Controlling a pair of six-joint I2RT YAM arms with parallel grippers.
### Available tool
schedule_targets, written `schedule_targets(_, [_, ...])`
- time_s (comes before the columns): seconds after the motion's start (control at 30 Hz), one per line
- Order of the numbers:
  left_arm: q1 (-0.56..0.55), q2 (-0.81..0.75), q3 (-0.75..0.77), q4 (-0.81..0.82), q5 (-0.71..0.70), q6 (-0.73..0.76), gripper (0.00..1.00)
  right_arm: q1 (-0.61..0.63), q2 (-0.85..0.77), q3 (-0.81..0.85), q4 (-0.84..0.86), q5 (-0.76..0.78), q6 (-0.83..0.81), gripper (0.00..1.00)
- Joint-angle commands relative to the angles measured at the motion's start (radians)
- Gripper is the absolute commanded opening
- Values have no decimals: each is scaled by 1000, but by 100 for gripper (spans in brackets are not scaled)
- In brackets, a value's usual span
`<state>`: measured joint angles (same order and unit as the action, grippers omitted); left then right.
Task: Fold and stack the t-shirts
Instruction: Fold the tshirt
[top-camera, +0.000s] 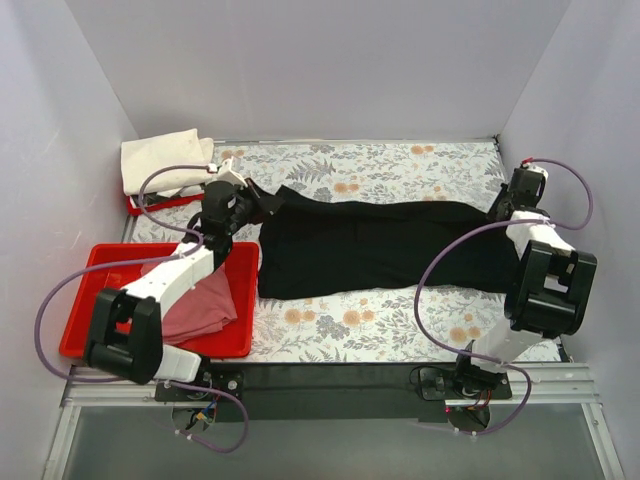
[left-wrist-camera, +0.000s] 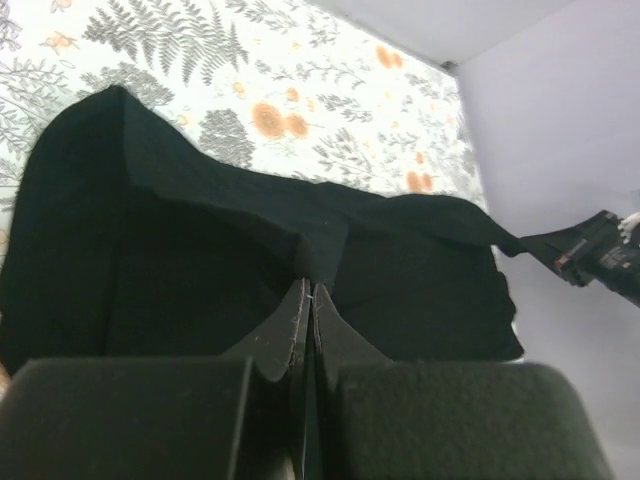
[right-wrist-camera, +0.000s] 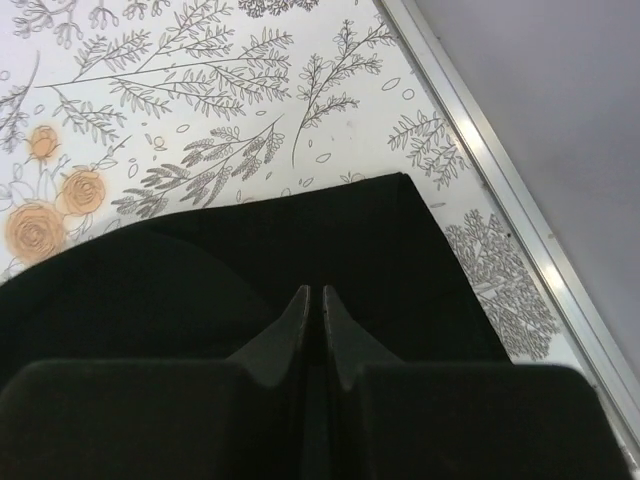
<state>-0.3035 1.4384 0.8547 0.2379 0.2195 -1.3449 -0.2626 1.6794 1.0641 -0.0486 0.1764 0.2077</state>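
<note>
The black t-shirt (top-camera: 380, 245) lies stretched across the middle of the floral table. My left gripper (top-camera: 262, 203) is shut on its far left corner, and the left wrist view shows the cloth (left-wrist-camera: 200, 250) pinched and raised at the closed jaws (left-wrist-camera: 308, 285). My right gripper (top-camera: 497, 212) is shut on the shirt's far right end; the black cloth (right-wrist-camera: 200, 290) fills the right wrist view around its closed jaws (right-wrist-camera: 316, 292). The pink t-shirt (top-camera: 195, 300) lies crumpled in a red tray (top-camera: 110, 265) at the left. At the back left lies the folded cream-white t-shirt (top-camera: 165, 165).
A second red tray (top-camera: 140, 206) pokes out under the cream-white shirt. White walls close in the table on the left, back and right. A metal rail (right-wrist-camera: 500, 170) runs along the table's right edge. Purple cables loop from both arms.
</note>
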Motion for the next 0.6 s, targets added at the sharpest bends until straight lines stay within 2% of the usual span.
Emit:
schedule_targets(0.0, [-19, -142, -78, 24, -16, -45, 0, -6, -131, -45, 39, -6, -2, 1])
schedule_targets(0.17, [-31, -317, -163, -26, -14, -83, 0, -7, -227, -108, 10, -25, -2, 1])
schedule_targets(0.57, [-36, -568, -269, -267, -11, -92, 0, -7, -382, -197, -85, 35, -40, 1])
